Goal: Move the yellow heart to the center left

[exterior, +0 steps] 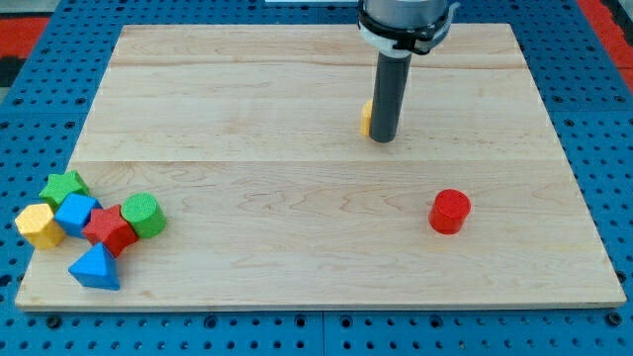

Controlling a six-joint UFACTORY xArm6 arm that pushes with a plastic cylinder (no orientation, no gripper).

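A small yellow block (367,117), mostly hidden behind my rod, sits on the wooden board (297,89) above its centre; only its left edge shows, so its shape cannot be made out. My tip (383,138) rests on the board just to the right of that block, touching or nearly touching it. Another yellow block (40,225), hexagonal, lies in a cluster at the view's bottom left.
A red cylinder (450,211) stands at the lower right. At the bottom left sit a green star (64,185), a blue block (77,213), a red star (109,229), a green cylinder (143,215) and a blue triangle (95,269).
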